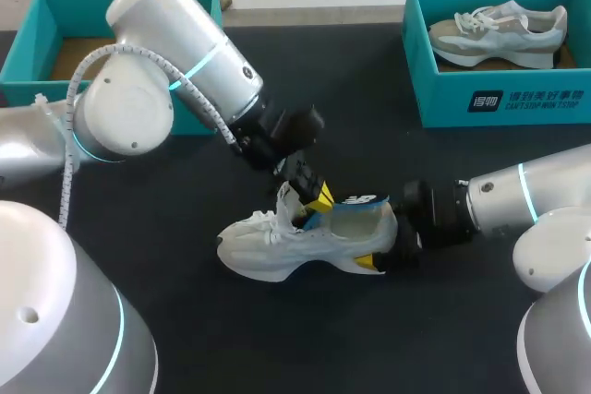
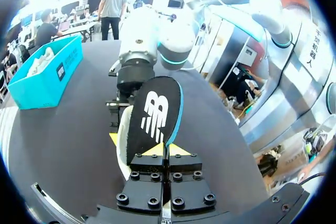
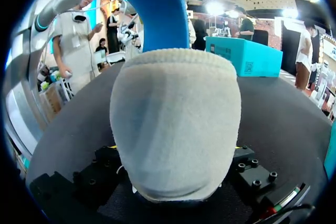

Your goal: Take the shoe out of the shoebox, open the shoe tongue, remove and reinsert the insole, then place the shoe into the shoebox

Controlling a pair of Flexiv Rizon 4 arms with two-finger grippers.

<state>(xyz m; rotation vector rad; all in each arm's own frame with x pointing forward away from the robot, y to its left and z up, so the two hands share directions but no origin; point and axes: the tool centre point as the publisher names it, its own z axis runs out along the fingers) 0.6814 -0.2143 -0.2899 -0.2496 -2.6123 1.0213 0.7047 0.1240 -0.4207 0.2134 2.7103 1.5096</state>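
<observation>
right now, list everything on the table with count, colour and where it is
table: 1, black, under everything
left shoebox: 1, teal, back left corner, no shoe showing inside
right shoebox: 1, teal, back right corner
boxed shoe: 1, pale grey-white, lying in the right shoebox
shoe: 1, white, on its sole mid-table
insole: 1, black with blue edge, sticking up out of the shoe
left gripper: 1, yellow-tipped, shut on the insole
right gripper: 1, yellow-tipped, shut on the shoe's heel

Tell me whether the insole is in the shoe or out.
Partly out: left end effector pinches insole, raised over the shoe opening.
</observation>
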